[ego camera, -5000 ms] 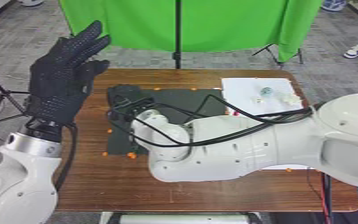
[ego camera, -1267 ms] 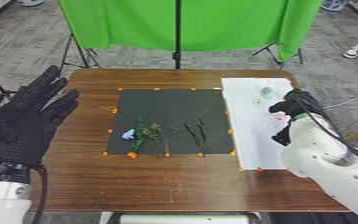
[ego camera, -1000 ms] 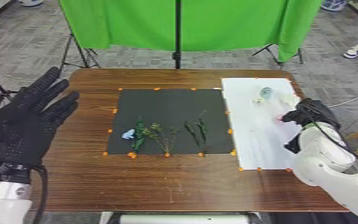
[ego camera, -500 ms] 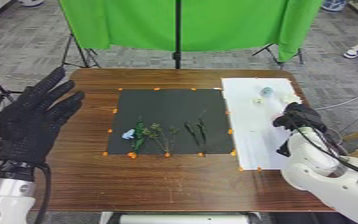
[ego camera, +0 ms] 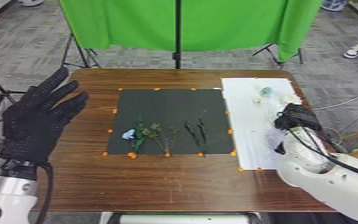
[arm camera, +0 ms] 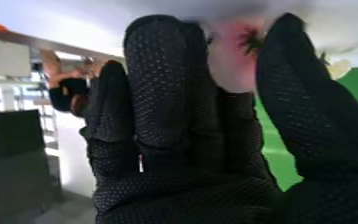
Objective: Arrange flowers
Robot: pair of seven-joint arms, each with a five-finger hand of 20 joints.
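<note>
At the outer side of the white sheet (ego camera: 257, 137), btwn the parted fingers and thumb of the R hand (ego camera: 295, 118) per wrist view: pink flower (arm camera: 233, 60). Has come off the black mat (ego camera: 162, 107) w/ the R hand in the last few sec., out to the sheet's far side, then slightly back inward. Means, prob., a switch from laying stems to fetching the next bloom; next, likely, a gentle close and lift. Looks soft and broad-petalled, w/ a dark spiky centre; apt to crush or slip if pinched hard. No grip visible yet: fingers near-straight, thumb well apart, contact w/ petals impossible to tell. Farther up the sheet: blue-green bloom (ego camera: 266, 92), small pale-yellow bloom (ego camera: 257, 100) and cream bloom (ego camera: 291, 99), all still to be placed. On the mat, toward its near edge: light-blue flower (ego camera: 128, 134) beside a leafy green stem (ego camera: 140, 137), then a branching sprig (ego camera: 155, 129) and dark-green leaves (ego camera: 202, 131). Arrangement prob. about half built, greens in, most blooms missing. Off at the desk's (ego camera: 175, 185) L side, held up and lower than 5 s ago: L hand (ego camera: 31, 122), open w/ fingers spread, prob. just waiting.
</note>
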